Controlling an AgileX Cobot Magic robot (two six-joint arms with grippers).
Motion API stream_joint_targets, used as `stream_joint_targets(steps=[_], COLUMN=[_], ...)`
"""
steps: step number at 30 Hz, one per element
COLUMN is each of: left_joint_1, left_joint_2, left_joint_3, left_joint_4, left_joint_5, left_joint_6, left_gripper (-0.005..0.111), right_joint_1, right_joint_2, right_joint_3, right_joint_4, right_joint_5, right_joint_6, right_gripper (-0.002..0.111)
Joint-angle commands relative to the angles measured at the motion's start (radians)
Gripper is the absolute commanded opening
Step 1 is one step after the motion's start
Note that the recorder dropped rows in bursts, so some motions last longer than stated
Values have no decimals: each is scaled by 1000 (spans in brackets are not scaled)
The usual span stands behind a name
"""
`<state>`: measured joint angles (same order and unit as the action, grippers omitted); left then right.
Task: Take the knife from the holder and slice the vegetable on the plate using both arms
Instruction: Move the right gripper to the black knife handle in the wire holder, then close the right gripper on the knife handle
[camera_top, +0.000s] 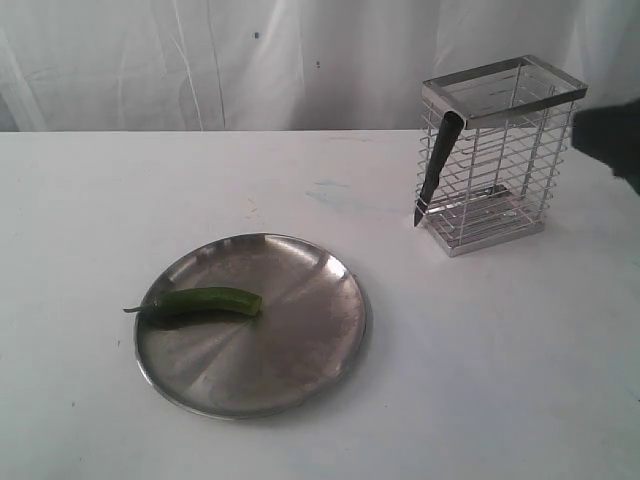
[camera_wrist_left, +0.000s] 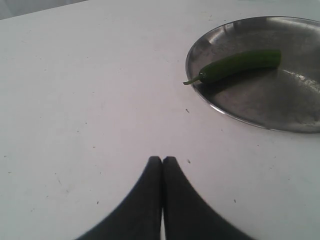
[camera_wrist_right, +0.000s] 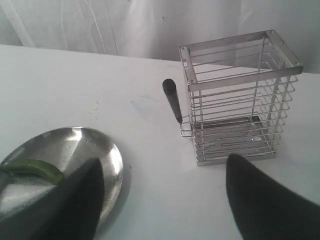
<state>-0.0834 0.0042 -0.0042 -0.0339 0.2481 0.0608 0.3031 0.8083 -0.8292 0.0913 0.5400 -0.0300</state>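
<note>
The green vegetable (camera_top: 205, 302) lies on the left part of the steel plate (camera_top: 300, 390). The wire holder (camera_top: 500, 160) stands at the back right. The knife (camera_top: 438, 165) leans against its left side, black handle up. My left gripper (camera_wrist_left: 162, 159) is shut on nothing and hovers over bare table, short of the plate (camera_wrist_left: 200, 95) and the vegetable (camera_wrist_left: 235, 65). My right gripper (camera_wrist_right: 162, 167) is open and empty, above the table on the right side. The knife handle (camera_wrist_right: 171, 97) sticks out beside the holder. The blade is hidden in the right wrist view.
A white table (camera_top: 480, 380) carries everything, with a white curtain (camera_top: 250, 60) behind it. A dark part of the right arm (camera_top: 612, 140) shows at the right edge, beside the holder. The left arm is outside the exterior view.
</note>
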Motion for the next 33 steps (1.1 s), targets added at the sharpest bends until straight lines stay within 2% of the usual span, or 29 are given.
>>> stream_joint_targets(steps=[1,8,16,33], left_joint_1=[1,1,1,1], left_joint_2=[-4,-4,-4,-4], left_joint_3=[4,4,4,4], left_joint_4=[-10,-10,-10,-10], left_joint_5=[-3,-3,-3,-3], left_joint_6=[-2,-2,-2,-2], left_gripper=[0,0,0,0], right_joint_1=[4,4,4,6], right_joint_2=[192,486,702,871], right_joint_3=[-118,-331,-489,-567], right_joint_4=[2,87,88,-2], right_joint_5=[12,103,178,204], right_joint_6=[-37,-146,-188,-202], right_gripper=[61,61,61,60])
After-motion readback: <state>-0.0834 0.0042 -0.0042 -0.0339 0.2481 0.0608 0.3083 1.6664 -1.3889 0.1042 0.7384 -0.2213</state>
